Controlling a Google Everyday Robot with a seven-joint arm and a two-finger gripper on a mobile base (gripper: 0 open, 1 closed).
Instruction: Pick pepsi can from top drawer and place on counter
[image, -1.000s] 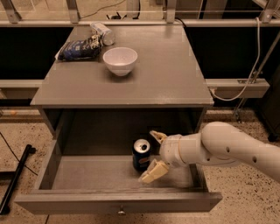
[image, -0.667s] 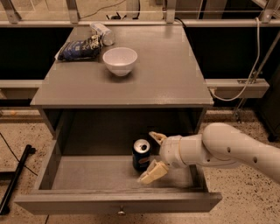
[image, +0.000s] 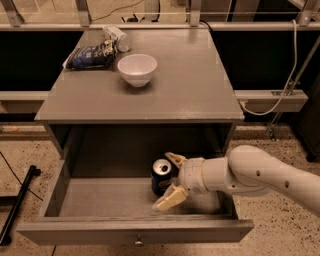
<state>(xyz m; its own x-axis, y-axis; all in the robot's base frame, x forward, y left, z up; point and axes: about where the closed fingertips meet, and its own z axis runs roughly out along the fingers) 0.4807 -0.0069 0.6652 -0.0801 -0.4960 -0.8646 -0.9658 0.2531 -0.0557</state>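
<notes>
The pepsi can (image: 161, 176), dark blue with a silver top, stands upright inside the open top drawer (image: 100, 197), right of its middle. My gripper (image: 169, 181) reaches in from the right on a white arm, open, with one pale finger behind the can and one finger (image: 169, 199) in front of it. The fingers sit on either side of the can and are not closed on it. The grey counter (image: 175, 85) lies above the drawer.
On the counter stand a white bowl (image: 137, 68), a crinkled blue snack bag (image: 90, 56) and a pale plastic bottle (image: 117, 38) lying at the back left. A round knob (image: 137, 243) sits on the drawer front. A black pole (image: 17, 207) lies on the floor at left.
</notes>
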